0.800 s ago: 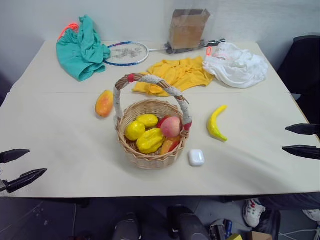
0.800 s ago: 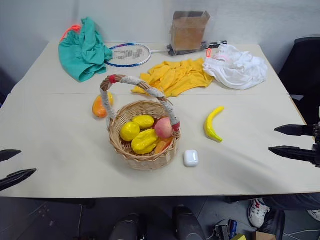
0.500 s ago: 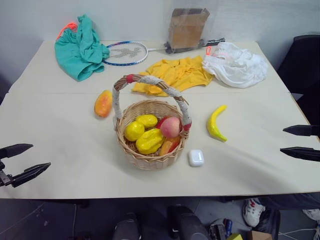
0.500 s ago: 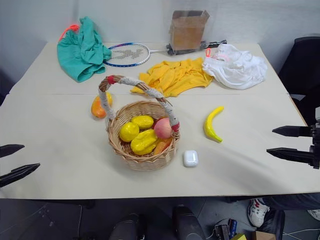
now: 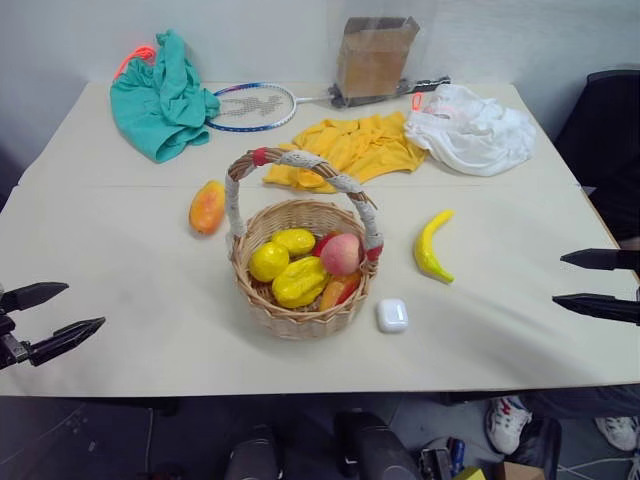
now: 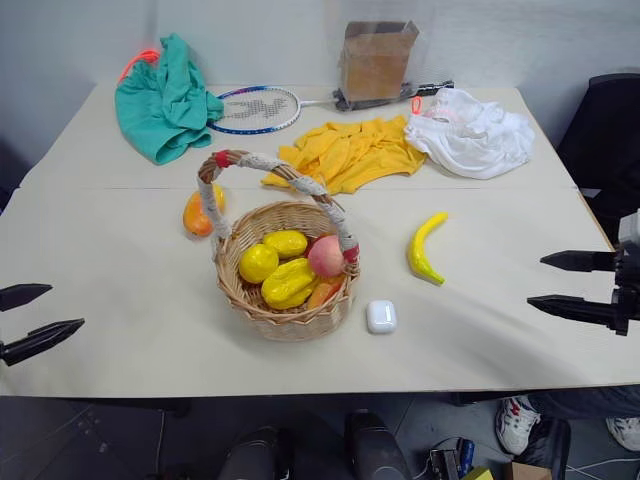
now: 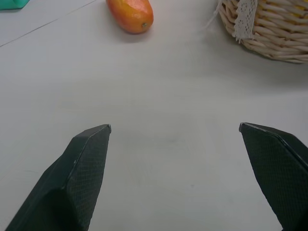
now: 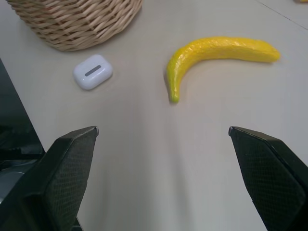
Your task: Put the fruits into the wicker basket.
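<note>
Both hands, left hand and right hand, are empty, fingers spread. Risk: the banana and mango flank the wicker basket; its arched handle may block drops.

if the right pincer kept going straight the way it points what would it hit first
Probably the banana, lying almost dead ahead on bare table. The open right pincer has nothing nearer in line, though depth is hard to judge.
</note>
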